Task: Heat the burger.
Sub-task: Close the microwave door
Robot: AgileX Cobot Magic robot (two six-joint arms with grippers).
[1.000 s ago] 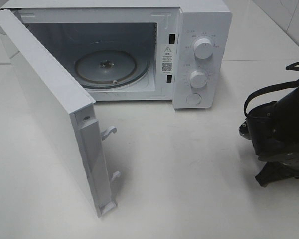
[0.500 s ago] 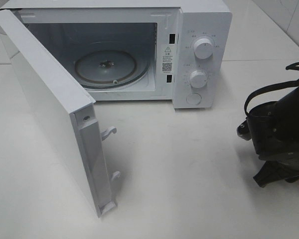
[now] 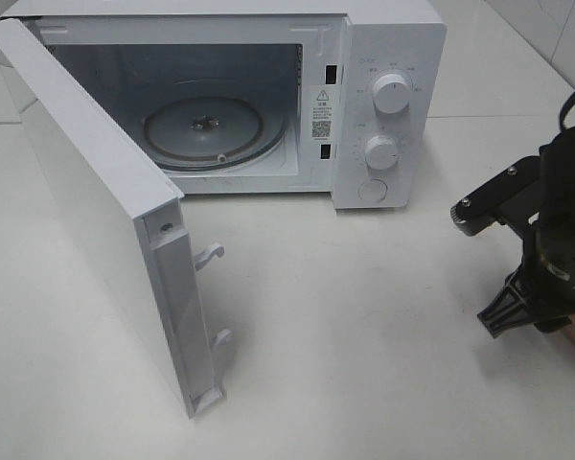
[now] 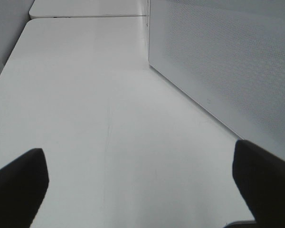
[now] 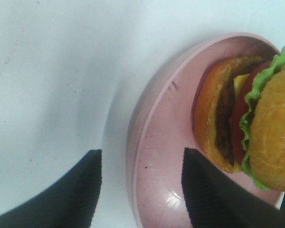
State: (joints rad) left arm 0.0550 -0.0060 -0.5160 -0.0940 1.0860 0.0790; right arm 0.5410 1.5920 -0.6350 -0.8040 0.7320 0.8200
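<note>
Right gripper (image 5: 140,190) stands with its two black fingers partly spread, one on either side of the rim of the round pink plate (image 5: 152,156); whether the pads press the rim or stand just clear of it cannot be told, and nothing else lies between them. On that plate sits the round burger with a glossy golden-brown bun, green lettuce frill, red tomato slice, yellow cheese and dark patty (image 5: 247,128). Seen from the right wrist, its layers run side by side, so its stack axis lies across that picture, with the domed top bun toward the picture's edge and the flat lower bun toward the plate's middle; it rests on the far part of the plate from the fingers. From the high camera the black right arm (image 3: 546,240) leans in from the right edge over the white counter (image 3: 364,316), its wrist bent downward near that edge, to the right of the white microwave oven (image 3: 383,96). The oven's white door (image 3: 96,220) hangs swung wide toward the front, showing the glass turntable (image 3: 203,129) inside. Left gripper (image 4: 142,190) holds its dark fingertips (image 4: 19,180) spread wide apart over bare counter, grasping nothing, beside a white perforated panel (image 4: 228,66).
</note>
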